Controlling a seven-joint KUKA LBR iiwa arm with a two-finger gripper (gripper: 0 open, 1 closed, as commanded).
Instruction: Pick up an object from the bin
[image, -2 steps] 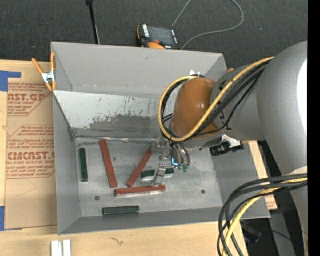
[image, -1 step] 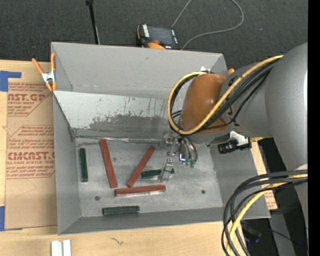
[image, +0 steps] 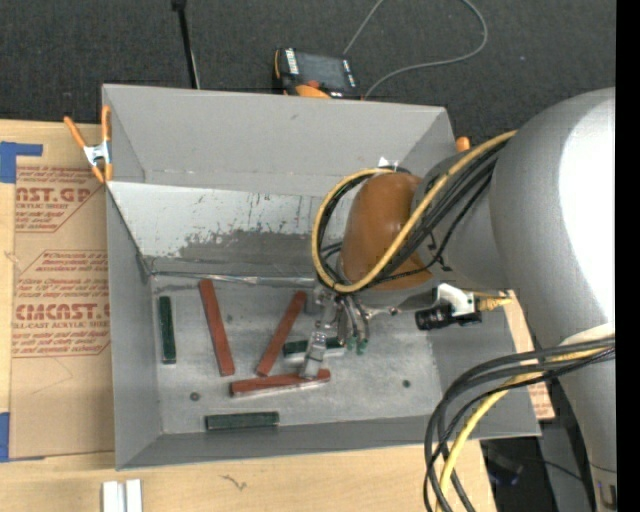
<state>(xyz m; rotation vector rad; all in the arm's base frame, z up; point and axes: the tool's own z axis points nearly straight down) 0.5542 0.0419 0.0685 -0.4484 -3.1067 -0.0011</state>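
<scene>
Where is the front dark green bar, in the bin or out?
In: the dark green bar lies inside the bin, along its front wall.

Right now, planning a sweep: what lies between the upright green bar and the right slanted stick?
The left slanted red-brown stick, in the camera view.

The bin (image: 270, 130) is plain grey metal, its back wall streaked with dark grey scuffs. On the bin's floor, the left stick (image: 215, 327), middle stick (image: 282, 333) and front stick (image: 275, 384) are reddish-brown, while the bar by the bin's left wall (image: 166, 329) and the bar by its front wall (image: 241, 421) are dark green. Over the bin's right half, the wrist cover (image: 385, 225) is glossy orange-brown, looped by yellow and black cables (image: 319, 235).
</scene>
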